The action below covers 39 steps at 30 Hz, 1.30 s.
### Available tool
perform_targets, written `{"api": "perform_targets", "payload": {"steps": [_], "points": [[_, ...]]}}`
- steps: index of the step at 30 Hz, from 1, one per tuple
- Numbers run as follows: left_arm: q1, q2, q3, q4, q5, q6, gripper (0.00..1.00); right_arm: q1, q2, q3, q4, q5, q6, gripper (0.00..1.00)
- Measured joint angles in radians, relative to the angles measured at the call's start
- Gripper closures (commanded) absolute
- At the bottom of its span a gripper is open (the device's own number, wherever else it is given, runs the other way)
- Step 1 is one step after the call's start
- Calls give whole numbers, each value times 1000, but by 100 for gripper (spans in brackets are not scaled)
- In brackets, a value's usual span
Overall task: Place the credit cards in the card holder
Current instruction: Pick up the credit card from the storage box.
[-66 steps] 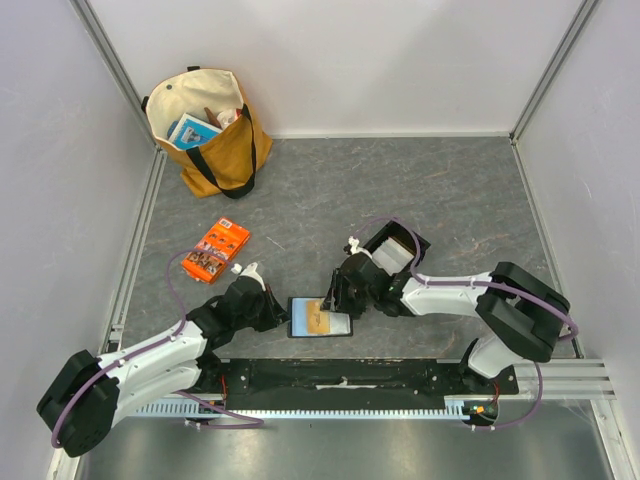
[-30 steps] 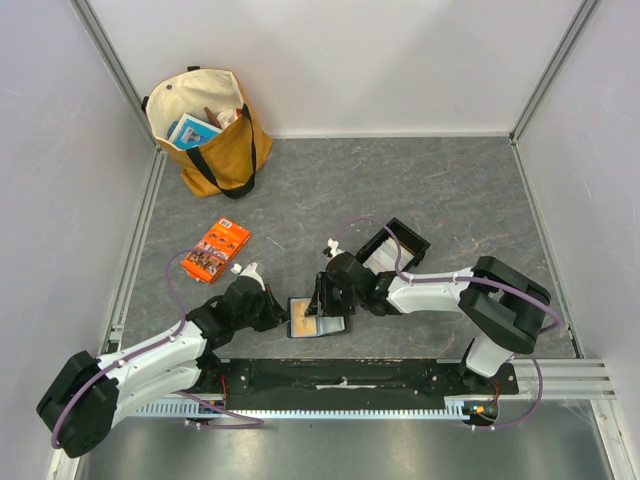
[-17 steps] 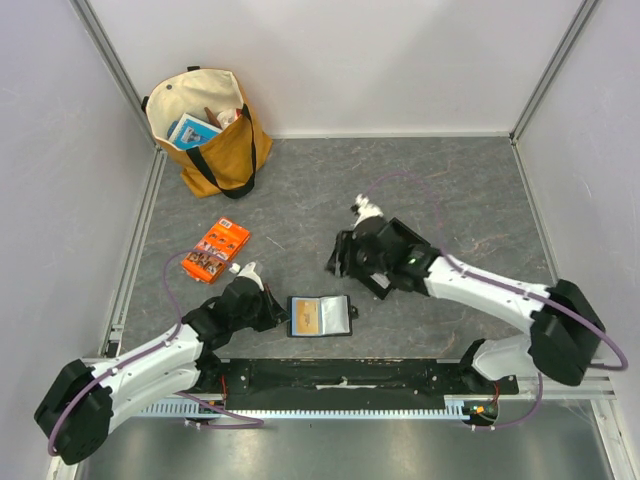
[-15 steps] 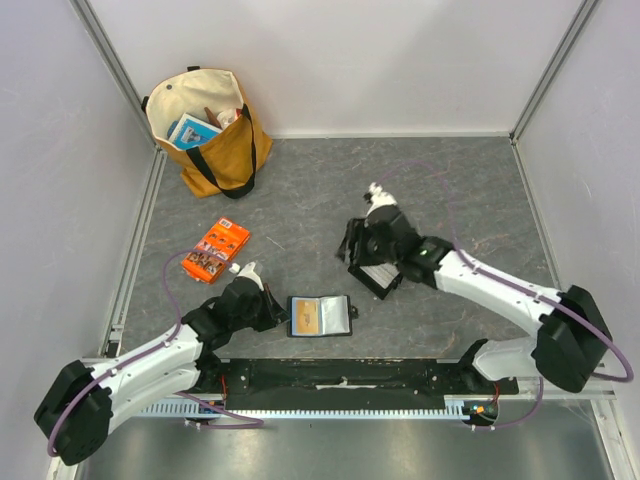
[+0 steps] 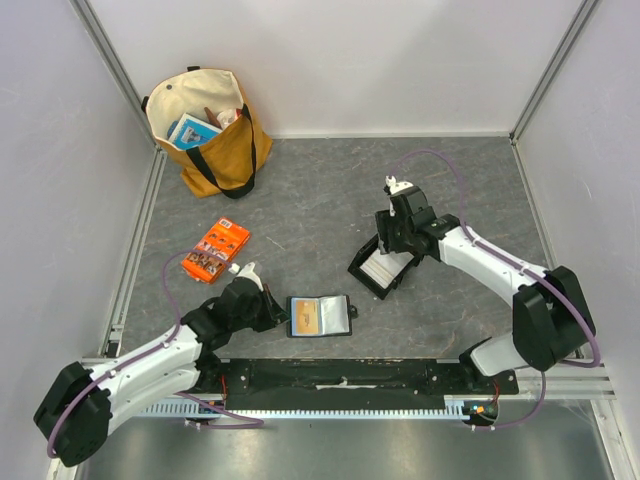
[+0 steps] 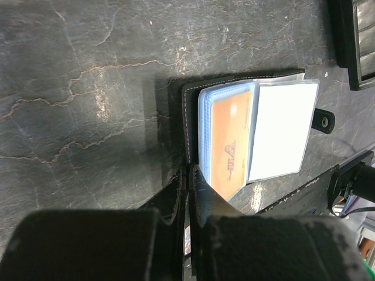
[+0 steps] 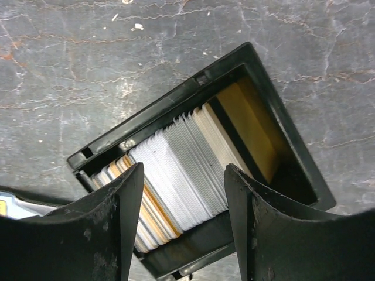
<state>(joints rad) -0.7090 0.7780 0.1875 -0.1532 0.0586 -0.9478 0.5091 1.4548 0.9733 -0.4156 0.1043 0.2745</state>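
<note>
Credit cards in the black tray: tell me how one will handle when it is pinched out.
The credit cards stand on edge, packed tight in the tray, so singling one out will probably be fiddly. They look thin and smooth: likely light, slightly springy, and apt to slip. Neighbours may lift along with it.

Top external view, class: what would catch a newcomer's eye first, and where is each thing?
The open black leather-like folding card holder lies at the near edge, an orange card inside, the left pincer shut on its cover. Farther right, the open right pincer hovers over a black shallow tray packed with whitish-grey and tan cards. A tan canvas tote bag stands far left.
</note>
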Motion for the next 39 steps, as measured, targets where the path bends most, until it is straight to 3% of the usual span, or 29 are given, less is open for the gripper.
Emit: {"api": "perform_targets", "payload": {"steps": [17,22,27,33,35,39], "points": [[0,71,3,32,5,8,98,-144,118,-5,66,-151,-96,28],[0,79,3,44,8,9,98,-154,133,-6,82,-176,-91,36],[0,79,3,44,9,11,98,-165,121,-24,105,-184,-81,51],[0,79,3,44,15,12,98,-169,100,-37,96,-188,-74,60],[0,79,3,45,16,12,98,-169,98,-37,92,-190,-73,71],[0,79,3,47,22,12,98,-174,96,-37,91,-191,-74,73]]}}
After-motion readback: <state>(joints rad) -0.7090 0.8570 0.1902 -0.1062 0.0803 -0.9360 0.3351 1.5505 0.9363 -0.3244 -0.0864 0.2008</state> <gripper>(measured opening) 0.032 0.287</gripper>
